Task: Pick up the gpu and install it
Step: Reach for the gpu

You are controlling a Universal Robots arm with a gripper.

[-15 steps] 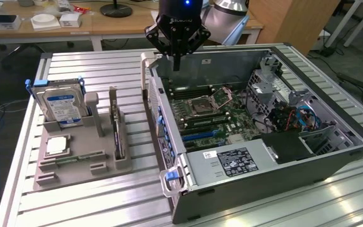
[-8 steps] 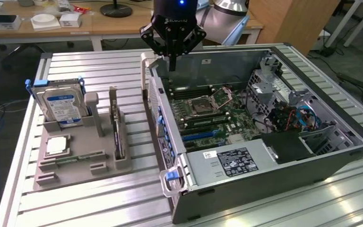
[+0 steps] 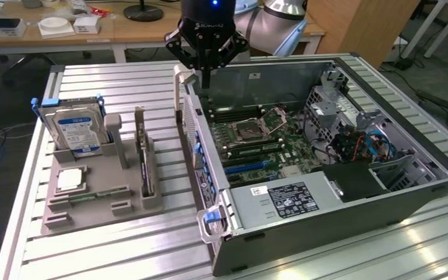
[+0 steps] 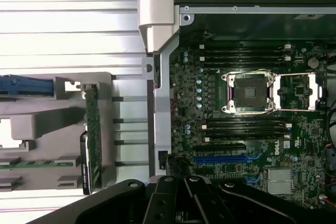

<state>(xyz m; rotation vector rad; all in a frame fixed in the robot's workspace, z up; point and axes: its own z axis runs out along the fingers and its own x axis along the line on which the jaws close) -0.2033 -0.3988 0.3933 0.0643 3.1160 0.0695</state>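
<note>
So, gripper point(image 3: 206, 77): fully closed, fingers pinched to a point. We see nothing btwn them, so it's empty.
Gripper pos: hangs fingers-down over the far end of the PC case point(image 3: 410, 192), above the case wall that faces the holder. It touches nothing as far as we can tell.
gpu point(image 3: 145, 166): not picked up. It stands on edge in a slot of the grey holder point(image 3: 91, 213), on the exterior view's left of the case. It sits btwn the HDD and the case wall, well apart from the gripper. In wrist view we get it edge-on as a thin green strip.
HDD point(image 3: 74, 129): upright in the same holder, blue-white label facing us.
RAM stick point(image 3: 91, 195): narrow green strip lying flat in the holder, near the gpu's slot.
Case: lies on its side w/ the panel off, on the slatted metal desk point(image 3: 115, 87), just beside the holder.
mobo point(image 3: 259, 146): exposed inside the case.
CPU socket point(image 4: 249, 93): square, w/ silver frame, mid-board.
Blue slot point(image 4: 220, 159): long, runs alongside the black slots. In wrist view it's the part of the board closest to the gripper.
PSU point(image 3: 282, 198): grey box w/ label, at the near end of the case.
</note>
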